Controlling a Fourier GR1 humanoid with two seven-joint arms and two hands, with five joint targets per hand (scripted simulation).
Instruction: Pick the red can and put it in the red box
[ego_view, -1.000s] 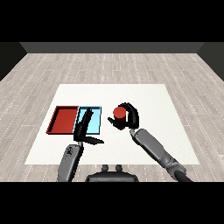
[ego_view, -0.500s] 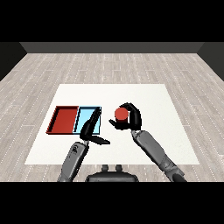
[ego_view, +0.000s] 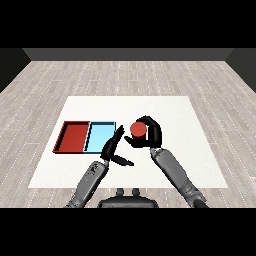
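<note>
Fingers of my right hand (ego_view: 149, 134) are curled round the red can (ego_view: 138, 129), with the thumb wrapped under its near side, so only the round red top and a strip of its side show between them. The can is held upright, as far as I can tell, just right of the table's middle. Whether its base touches the white table (ego_view: 190, 145) I cannot tell, because my own fingers hide it. My right forearm (ego_view: 172, 171) runs back from the hand toward five o'clock and leaves the view at the lower right.

Over at nine o'clock from the can, just beside it, is my left hand (ego_view: 113, 149). Its fingers are straight and pressed together, pointing up toward one o'clock, and the thumb sticks out alone toward three o'clock. It holds nothing. The fingertips are just right of the right wall of the light blue tray (ego_view: 100, 138); I cannot tell whether they touch it. My left forearm (ego_view: 89, 181) comes in from seven o'clock.

Both trays lie side by side at nine o'clock from the can, their long walls touching. The light blue tray is the nearer one to the can, and the red tray (ego_view: 74, 137) lies beyond it on the far left. The can is outside both trays, apart from the red one, with the blue tray and my left hand between them.
</note>
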